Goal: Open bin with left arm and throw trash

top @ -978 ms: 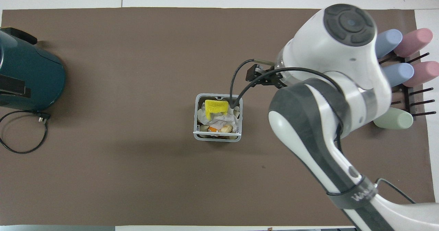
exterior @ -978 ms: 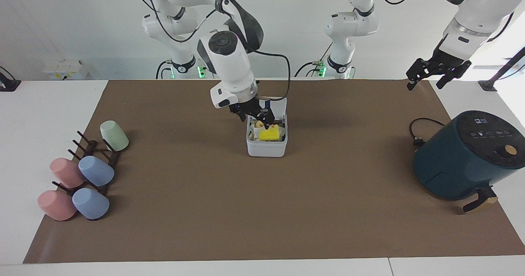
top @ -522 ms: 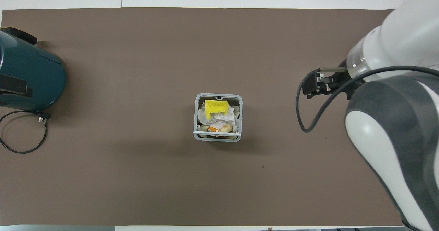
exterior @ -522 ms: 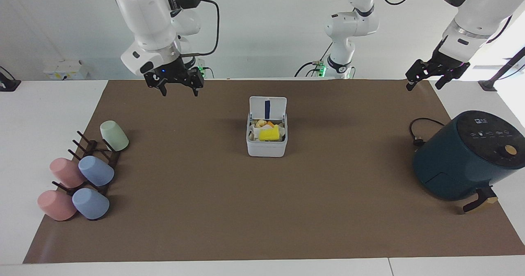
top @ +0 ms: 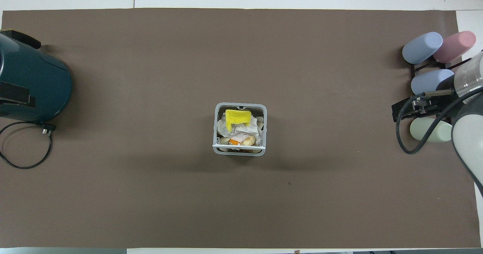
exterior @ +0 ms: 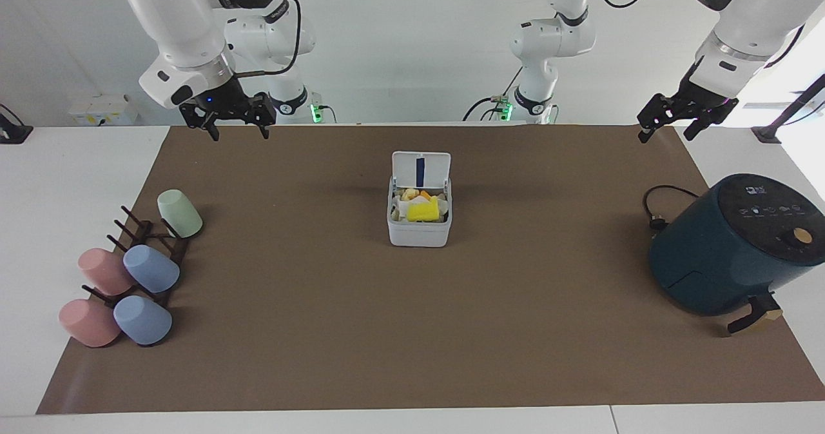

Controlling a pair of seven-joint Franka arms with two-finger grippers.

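The bin (exterior: 418, 229) is a small white-grey square box with rounded corners, standing upright near the middle of the brown mat (exterior: 412, 331), well away from every edge. Its hinged lid (exterior: 421, 168) is raised upright on the side nearer the robots, a blue stripe showing inside. The trash (exterior: 423, 211) lies in it: a bright yellow spongy block over pale cream lumps and crumpled white paper

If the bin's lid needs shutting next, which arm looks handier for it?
Right, probably: the right gripper hangs closer to the bin than the left gripper, which waits by the air fryer. Both jaws are open and empty.
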